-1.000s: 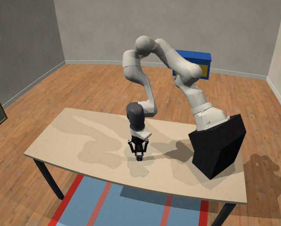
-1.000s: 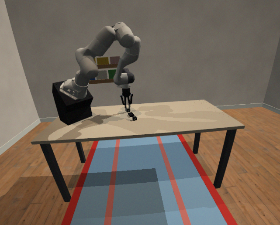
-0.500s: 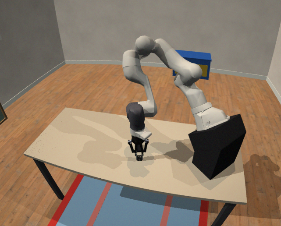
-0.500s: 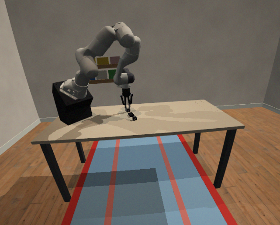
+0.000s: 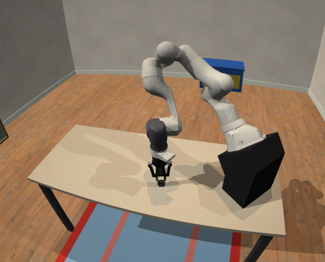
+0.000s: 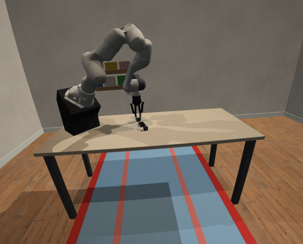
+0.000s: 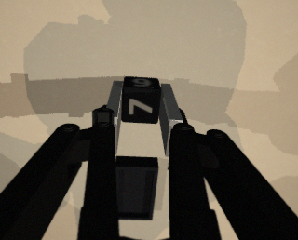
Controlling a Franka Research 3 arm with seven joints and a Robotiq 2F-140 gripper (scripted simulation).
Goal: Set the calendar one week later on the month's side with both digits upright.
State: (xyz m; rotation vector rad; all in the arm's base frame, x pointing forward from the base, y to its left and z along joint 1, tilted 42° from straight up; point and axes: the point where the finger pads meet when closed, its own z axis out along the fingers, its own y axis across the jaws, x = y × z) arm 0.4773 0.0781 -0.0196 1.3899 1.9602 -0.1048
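Tool: I'm keeping my two-finger tool (image 5: 161,181) (image 6: 138,118) (image 7: 141,97) narrow, pads flanking a cube with only slight slack, so I judge I'm letting it go.
Numbered cube: it's sitting between my pads (image 7: 171,104), outside the tray; this cube (image 5: 161,183) (image 6: 138,119) (image 7: 141,104) is showing a sideways 7 and a 6 or 9.
Tray: the dark tray (image 6: 141,124) (image 7: 137,162) is lying flat on the tabletop (image 5: 122,194) (image 6: 198,131) (image 7: 268,42), holding no cube.
Other cube: the second cube (image 6: 145,128) is resting just beyond the tray's far end from me; I can't read its digit.
Done: both cubes are standing out of the tray.
Left: turning as needed, seating both side by side, letting go; the target date isn't readable.
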